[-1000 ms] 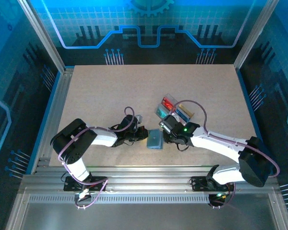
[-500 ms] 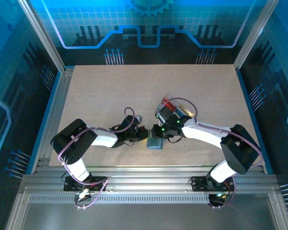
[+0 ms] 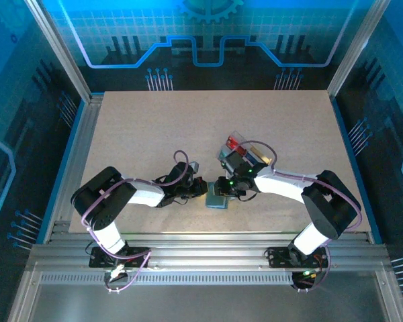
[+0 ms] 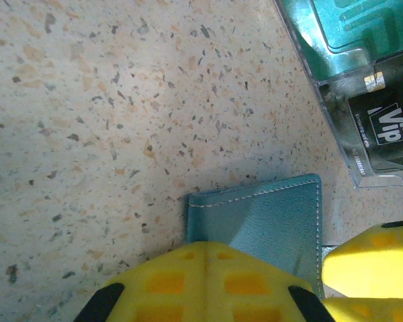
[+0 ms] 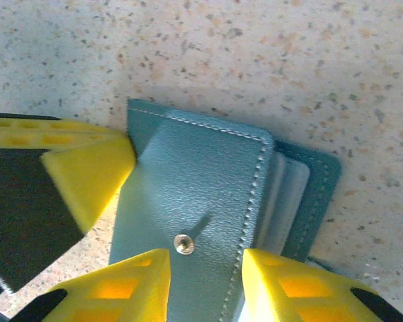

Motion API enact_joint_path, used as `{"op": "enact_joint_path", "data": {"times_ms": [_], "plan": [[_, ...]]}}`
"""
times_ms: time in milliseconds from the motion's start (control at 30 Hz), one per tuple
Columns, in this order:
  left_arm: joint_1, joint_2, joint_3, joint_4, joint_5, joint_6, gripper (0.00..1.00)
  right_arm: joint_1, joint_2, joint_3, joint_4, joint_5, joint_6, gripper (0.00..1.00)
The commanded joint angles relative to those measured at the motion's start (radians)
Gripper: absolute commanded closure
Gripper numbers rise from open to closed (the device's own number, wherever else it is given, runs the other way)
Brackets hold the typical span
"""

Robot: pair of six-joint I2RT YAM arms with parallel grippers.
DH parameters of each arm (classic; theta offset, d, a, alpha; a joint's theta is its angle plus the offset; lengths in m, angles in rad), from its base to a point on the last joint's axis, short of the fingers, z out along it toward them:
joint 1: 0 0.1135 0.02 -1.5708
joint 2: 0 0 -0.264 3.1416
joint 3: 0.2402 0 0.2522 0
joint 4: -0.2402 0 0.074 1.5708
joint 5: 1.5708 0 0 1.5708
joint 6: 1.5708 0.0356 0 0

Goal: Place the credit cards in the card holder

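Right wrist view has the card holder (image 5: 195,181) lying flat on the worktop (image 5: 269,54), its stitched cover with the snap stud (image 5: 183,243) uppermost and paler inner leaves peeping out along one side. It looks light, thin and supple, a soft skin over floppy pockets, so I judge it will slide or fold rather than resist. The stitched free edge of the cover seems the sensible place to take hold, nipped shallowly so that only the top leaf lifts. The right pincer (image 5: 205,268) has its fingers apart, straddling that edge near the stud, one tip over the cover and the other over the inner leaves; it is not clamped on anything I can make out. The left pincer (image 4: 205,272) is pressed together and rests against the holder's opposite edge, seemingly pinning it to the worktop. From the top external camera both arms reach low and inward from their bases, wrists meeting over the holder near the front middle of the worktop. The credit cards (image 4: 352,23) sit in a clear tray (image 4: 326,100) just beyond the holder. Stiff, slick and thin, they would likely be awkward to pinch when lying flat
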Motion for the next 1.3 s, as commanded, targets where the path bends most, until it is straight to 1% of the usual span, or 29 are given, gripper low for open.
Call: {"op": "enact_joint_path", "data": {"times_ms": [0, 67, 200, 300, 367, 467, 533, 767, 1067, 1267], "plan": [[-0.019, 0.074, -0.061, -0.207, -0.042, -0.005, 1.00, -0.015, -0.017, -0.019, -0.036, 0.014, 0.012, 0.64], [-0.019, 0.074, -0.063, -0.204, -0.042, -0.006, 1.00, -0.015, -0.022, -0.023, -0.028, 0.010, 0.010, 0.62], [-0.019, 0.076, -0.064, -0.201, -0.040, -0.007, 1.00, -0.014, -0.011, -0.022, -0.005, -0.022, 0.008, 0.62], [-0.019, 0.078, -0.064, -0.200, -0.041, -0.007, 1.00, -0.004, -0.017, -0.011, -0.005, -0.015, 0.006, 0.63], [-0.020, 0.083, -0.064, -0.197, -0.040, -0.009, 1.00, 0.009, -0.027, 0.005, -0.041, 0.027, 0.001, 0.63], [-0.021, 0.088, -0.068, -0.190, -0.039, -0.012, 1.00, 0.045, -0.042, 0.056, -0.139, 0.152, -0.009, 0.62], [-0.020, 0.089, -0.070, -0.186, -0.039, -0.013, 1.00, 0.060, -0.047, 0.076, -0.168, 0.185, -0.015, 0.62], [-0.022, 0.092, -0.075, -0.179, -0.039, -0.017, 1.00, 0.065, -0.027, 0.082, -0.118, 0.119, -0.024, 0.62], [-0.023, 0.096, -0.081, -0.169, -0.039, -0.020, 1.00, 0.056, 0.016, 0.086, -0.090, 0.073, -0.026, 0.63], [-0.023, 0.103, -0.086, -0.158, -0.037, -0.023, 1.00, 0.056, 0.014, 0.085, -0.071, 0.051, -0.026, 0.65]]}}
